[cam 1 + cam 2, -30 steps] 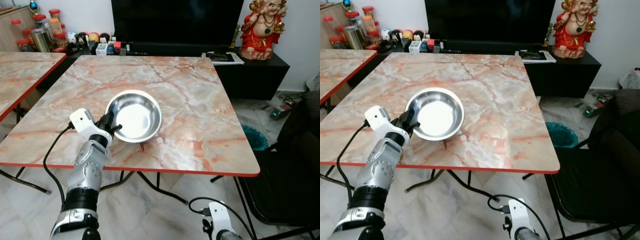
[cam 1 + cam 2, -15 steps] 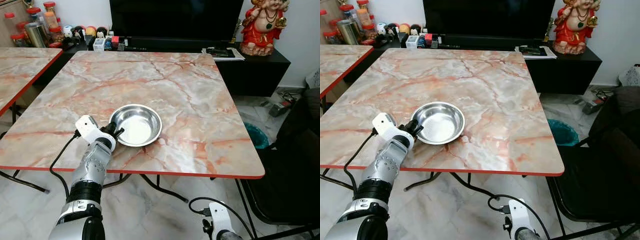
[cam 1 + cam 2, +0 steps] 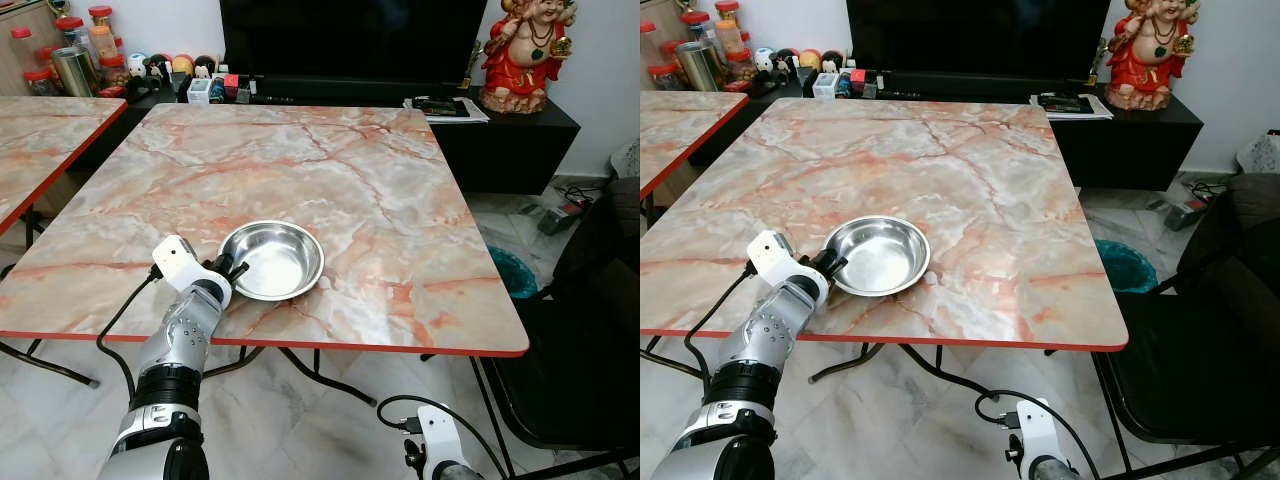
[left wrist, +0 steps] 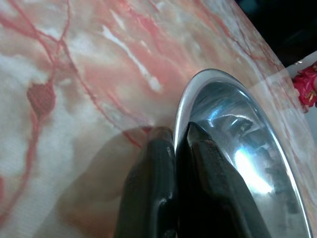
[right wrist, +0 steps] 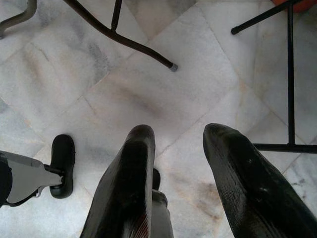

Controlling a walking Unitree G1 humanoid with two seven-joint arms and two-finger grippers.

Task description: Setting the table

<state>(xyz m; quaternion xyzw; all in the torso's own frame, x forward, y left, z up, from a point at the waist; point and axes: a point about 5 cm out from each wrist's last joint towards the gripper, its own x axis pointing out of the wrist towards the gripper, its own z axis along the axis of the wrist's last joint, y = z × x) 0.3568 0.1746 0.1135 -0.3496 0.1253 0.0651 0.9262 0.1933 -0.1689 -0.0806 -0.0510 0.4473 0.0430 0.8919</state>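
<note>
Lowered since a second ago, the round steel bowl (image 3: 271, 260) sat flat on the pink marble-patterned table (image 3: 380, 190) before the black television cabinet (image 3: 500, 140), my left pincer (image 3: 226, 270) clamped on its rim.

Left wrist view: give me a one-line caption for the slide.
Left gripper pinching the rim of the steel bowl on the marble table.

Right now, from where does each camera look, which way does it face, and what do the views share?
Left eye view: on the head, forward and down at the marble table; left arm in view.
Right eye view: same head, same scene.
Left wrist view: along the left gripper, pinching the steel bowl rim.
Right wrist view: down along the right gripper at the floor.
Shared: the bowl in the eye views and the left wrist view.
</note>
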